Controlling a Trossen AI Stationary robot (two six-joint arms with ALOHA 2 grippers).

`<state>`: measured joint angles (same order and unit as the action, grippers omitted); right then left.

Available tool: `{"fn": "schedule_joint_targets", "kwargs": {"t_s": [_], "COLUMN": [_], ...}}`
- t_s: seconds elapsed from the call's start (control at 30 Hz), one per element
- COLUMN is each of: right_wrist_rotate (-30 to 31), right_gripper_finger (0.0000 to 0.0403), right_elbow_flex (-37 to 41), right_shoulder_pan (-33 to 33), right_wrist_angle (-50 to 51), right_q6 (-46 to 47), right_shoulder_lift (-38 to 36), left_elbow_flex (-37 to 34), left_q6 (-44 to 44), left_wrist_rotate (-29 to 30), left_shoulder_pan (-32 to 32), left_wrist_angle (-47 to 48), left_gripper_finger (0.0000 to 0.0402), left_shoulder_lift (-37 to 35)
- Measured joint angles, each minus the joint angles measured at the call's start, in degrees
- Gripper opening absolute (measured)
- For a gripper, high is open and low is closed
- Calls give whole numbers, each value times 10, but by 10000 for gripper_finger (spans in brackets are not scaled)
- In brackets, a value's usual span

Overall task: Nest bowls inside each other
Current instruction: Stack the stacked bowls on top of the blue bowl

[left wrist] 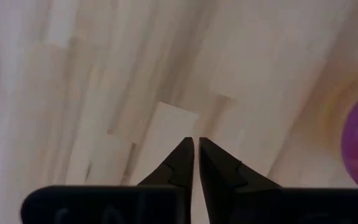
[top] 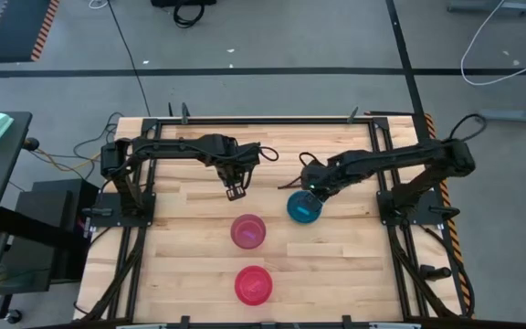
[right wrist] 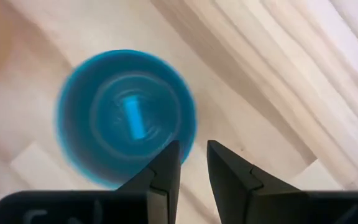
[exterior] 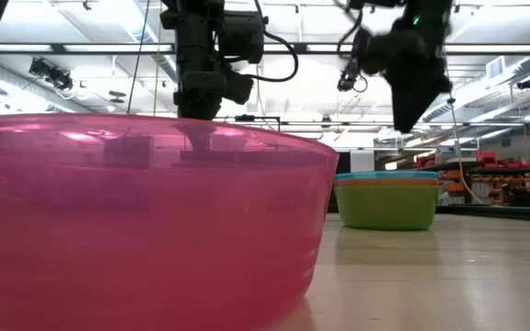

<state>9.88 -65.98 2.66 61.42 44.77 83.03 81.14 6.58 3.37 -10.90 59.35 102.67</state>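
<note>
Three bowl piles show on the table (top: 354,274), so nesting is partly done.

Right pincer (top: 312,188) hangs just above the far rim of the teal bowl (top: 304,207), fingers (right wrist: 166,171) a little apart with nothing between them. In the low view that teal bowl sits on top of an orange bowl (exterior: 386,183), which sits in a green bowl (exterior: 386,207): a stack of three at least.

Left pincer (top: 236,192) hovers over bare wood, fingers (left wrist: 182,163) pressed nearly together, empty. The purple-pink bowl (top: 248,231) lies near it, toward the table's front. From above it looks like two colours, possibly pink over purple, but that can't be confirmed. The left wrist view catches only its purple edge.

The pink-red bowl (top: 253,285) sits farther front again, well apart from both pincers, alone as far as can be seen.

No yellow bowl is visible; it may be hidden inside a stack.

Judgement: roughly halfway or past. Left to do: merge the two front piles with the teal stack.
</note>
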Motion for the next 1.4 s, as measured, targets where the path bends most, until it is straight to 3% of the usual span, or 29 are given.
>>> {"fn": "schedule_joint_targets", "kwargs": {"t_s": [0.27,0.5,0.73,1.03,1.4], "right_wrist_rotate": [71,156,215,242,242], "right_gripper_finger": [87,87,87,87,87], "right_elbow_flex": [0,0,0,0,0], "right_shoulder_pan": [138,277,381,442,448], "right_wrist_angle": [2,2,2,2,2], "right_q6": [83,173,239,280,287], "right_shoulder_lift": [-62,-71,-55,-26,2], "left_elbow_flex": [0,0,0,0,0], "left_q6": [8,22,71,112,120], "left_wrist_rotate": [-18,-16,32,46,50], "left_shoulder_pan": [55,127,183,231,255], "left_wrist_angle": [34,42,47,9,-19], "left_gripper_finger": [18,26,31,17,29], "left_shoulder_lift": [0,0,0,0,1]}}
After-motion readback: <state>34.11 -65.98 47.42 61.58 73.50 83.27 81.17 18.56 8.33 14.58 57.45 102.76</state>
